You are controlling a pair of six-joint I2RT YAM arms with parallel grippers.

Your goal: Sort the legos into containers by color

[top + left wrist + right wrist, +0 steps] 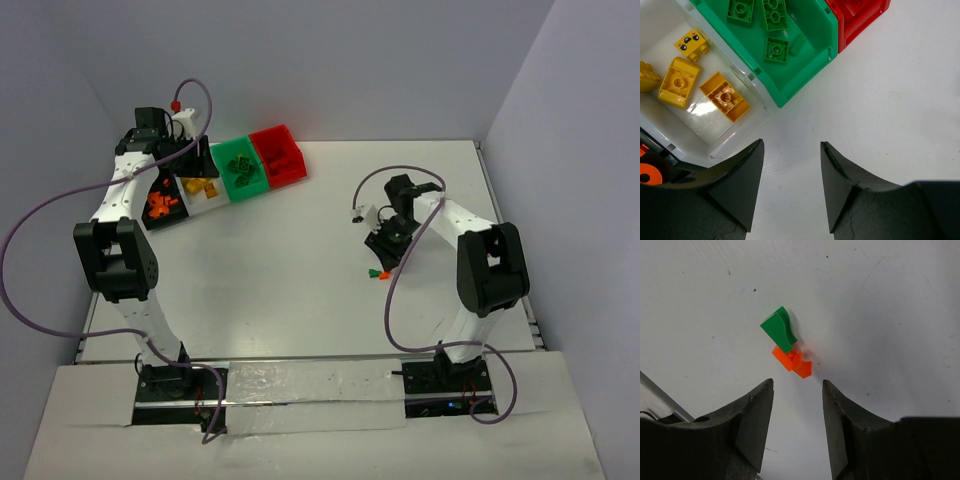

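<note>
Right fingers (pixel 750 420) hang parted and empty near a tiny orange brick (pixel 792 361) touching a green one (pixel 780 329): light, hard, slippery, so I'd pinch its flat sides.

Camera layout: one fixed overhead, two wrist-mounted.
Top external: high behind the arm bases (pixel 175 385) at frame bottom, facing down over the whole bench (pixel 300 250). Left wrist: close, facing down past left claw (pixel 791 145) onto white bin (pixel 737 137), green bin (pixel 795 75), red bin (pixel 860 20); same row sits upper left in top view. Right wrist: close, facing down past right claw (pixel 798 382) onto green lego (pixel 780 330) and orange lego (pixel 792 361); shared right of centre in top view.
</note>
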